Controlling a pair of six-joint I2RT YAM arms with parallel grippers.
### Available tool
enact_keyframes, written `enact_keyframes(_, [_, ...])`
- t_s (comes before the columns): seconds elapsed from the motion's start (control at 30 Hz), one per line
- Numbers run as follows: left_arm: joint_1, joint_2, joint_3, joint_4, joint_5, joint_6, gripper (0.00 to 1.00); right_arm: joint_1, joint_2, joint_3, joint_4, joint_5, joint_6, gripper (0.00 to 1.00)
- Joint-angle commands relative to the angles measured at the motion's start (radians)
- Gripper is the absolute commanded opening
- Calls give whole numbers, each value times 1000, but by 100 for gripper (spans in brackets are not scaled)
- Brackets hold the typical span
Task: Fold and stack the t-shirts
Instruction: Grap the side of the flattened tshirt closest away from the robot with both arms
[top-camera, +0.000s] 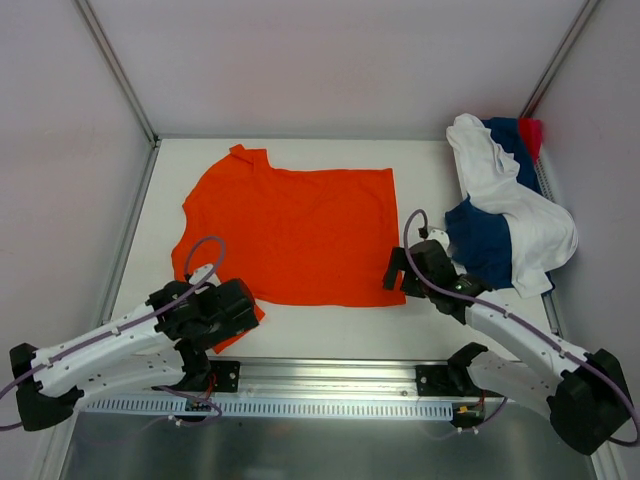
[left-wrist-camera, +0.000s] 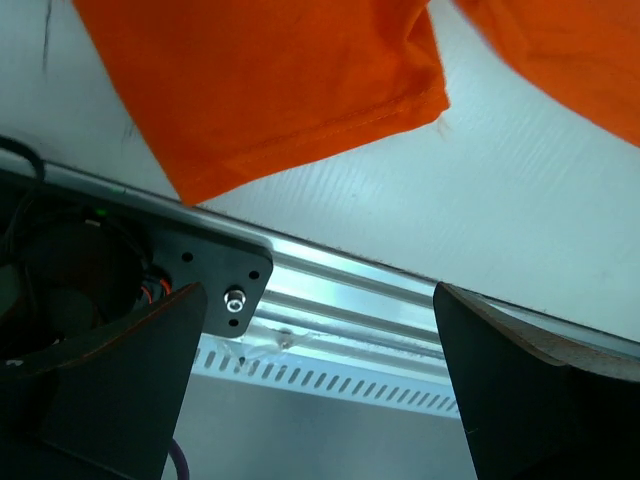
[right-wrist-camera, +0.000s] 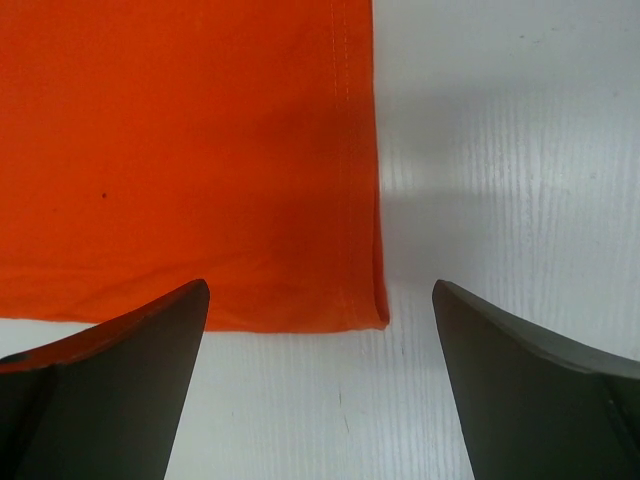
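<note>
A bright orange t-shirt (top-camera: 290, 235) lies spread flat on the white table. My left gripper (top-camera: 222, 318) hovers open over its near-left sleeve (left-wrist-camera: 290, 90); between the fingers only the table's metal front rail shows. My right gripper (top-camera: 396, 272) is open over the shirt's near-right hem corner (right-wrist-camera: 360, 300), fingers (right-wrist-camera: 540, 390) apart, nothing held. At the back right lies a crumpled heap: a white t-shirt (top-camera: 525, 215), a navy blue one (top-camera: 480, 245) and a red-pink one (top-camera: 531, 132) mostly hidden behind.
White enclosure walls stand close around the table (top-camera: 420, 170). An aluminium rail (top-camera: 330, 385) with a slotted strip runs along the near edge between the two arm bases. The heap fills the back right corner against the right wall.
</note>
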Motion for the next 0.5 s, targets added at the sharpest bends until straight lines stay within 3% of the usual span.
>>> enact_keyframes(0.0, [-60, 43, -1, -307, -3, -232, 99, 7, 81, 10, 117, 5, 21, 99])
enact_keyframes(0.2, [-76, 293, 17, -289, -90, -335, 99, 7, 227, 14, 206, -124, 11, 99])
enact_keyframes(0.47, [-76, 644, 86, -47, -144, -315, 99, 10, 301, -8, 287, -273, 11, 100])
